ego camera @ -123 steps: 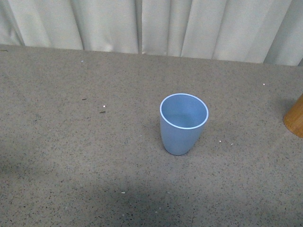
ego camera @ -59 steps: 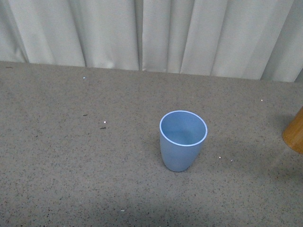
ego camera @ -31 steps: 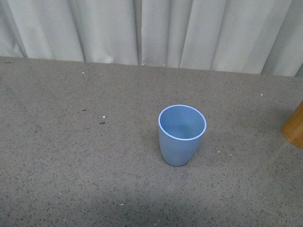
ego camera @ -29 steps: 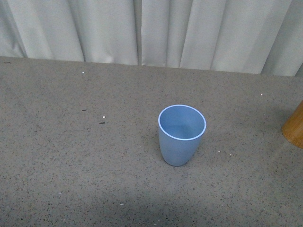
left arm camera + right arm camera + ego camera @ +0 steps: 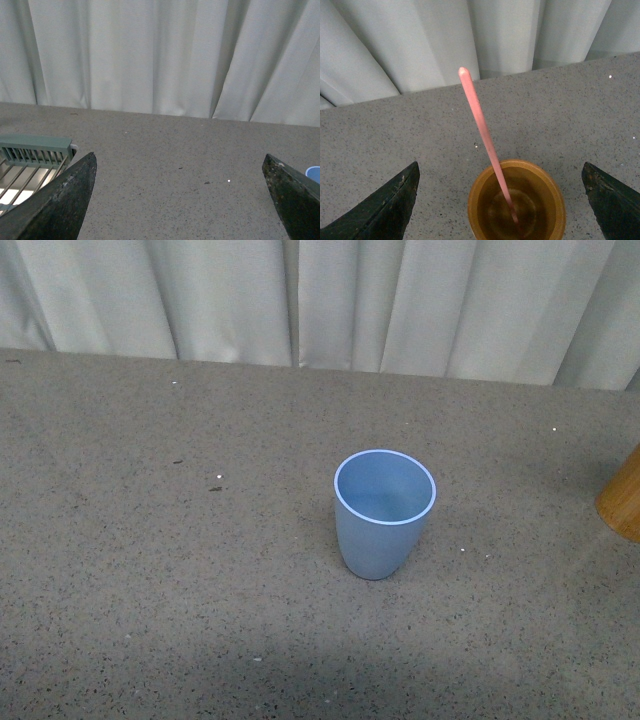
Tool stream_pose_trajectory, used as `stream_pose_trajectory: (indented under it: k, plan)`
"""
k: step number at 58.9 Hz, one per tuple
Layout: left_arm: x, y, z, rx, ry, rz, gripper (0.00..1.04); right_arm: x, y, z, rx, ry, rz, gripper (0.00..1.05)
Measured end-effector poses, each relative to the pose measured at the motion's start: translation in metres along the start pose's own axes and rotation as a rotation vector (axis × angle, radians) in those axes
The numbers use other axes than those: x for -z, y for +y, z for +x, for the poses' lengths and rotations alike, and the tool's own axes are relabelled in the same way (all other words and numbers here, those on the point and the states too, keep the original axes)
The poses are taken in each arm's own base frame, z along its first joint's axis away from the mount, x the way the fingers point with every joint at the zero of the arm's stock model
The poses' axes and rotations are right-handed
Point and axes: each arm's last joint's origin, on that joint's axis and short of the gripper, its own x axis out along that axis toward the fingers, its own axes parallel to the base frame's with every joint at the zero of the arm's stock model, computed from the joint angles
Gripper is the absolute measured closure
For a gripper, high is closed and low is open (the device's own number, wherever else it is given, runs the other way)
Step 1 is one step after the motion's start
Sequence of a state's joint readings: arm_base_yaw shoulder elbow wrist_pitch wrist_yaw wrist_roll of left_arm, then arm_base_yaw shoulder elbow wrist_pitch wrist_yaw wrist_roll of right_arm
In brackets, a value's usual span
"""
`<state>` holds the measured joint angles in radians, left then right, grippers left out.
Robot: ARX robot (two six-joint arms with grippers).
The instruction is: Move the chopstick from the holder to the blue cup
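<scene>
At the right edge of the front view, the holder (image 5: 622, 502) is standing apart from the central blue cup (image 5: 384, 515). I am hovering my right gripper (image 5: 499, 167), spread wide, above the chopstick (image 5: 482, 125) leaning inside it. The grasp, I judge, is coming next: lowering and closing on the stick. My left gripper (image 5: 179, 165) is also spread.

Speckled grey-brown surface (image 5: 150, 570) runs back to a white pleated curtain (image 5: 300, 300). Pale green slatted rack (image 5: 35, 150) near the curtain's foot. Soft, even light.
</scene>
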<state>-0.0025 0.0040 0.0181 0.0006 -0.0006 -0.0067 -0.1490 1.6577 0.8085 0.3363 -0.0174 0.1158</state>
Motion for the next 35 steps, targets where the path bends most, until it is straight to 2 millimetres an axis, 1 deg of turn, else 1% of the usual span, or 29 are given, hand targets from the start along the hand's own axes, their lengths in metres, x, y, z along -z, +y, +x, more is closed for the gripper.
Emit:
stream_pose_trajectory:
  k: [7,21,28,35]
  plan:
    - [0.0,0.0,0.0,0.001,0.0,0.0,0.07,0.004,-0.002,0.007,0.004,0.005,-0.013,0.09]
    - [0.0,0.0,0.0,0.0,0.0,0.0,0.07,0.003,-0.004,0.02,-0.008,-0.024,-0.025,0.09]
    - [0.0,0.0,0.0,0.001,0.0,0.0,0.07,0.007,-0.007,0.029,-0.012,-0.033,-0.023,0.09]
    - [0.0,0.0,0.0,0.0,0.0,0.0,0.07,0.006,-0.008,0.037,-0.017,-0.05,-0.022,0.09]
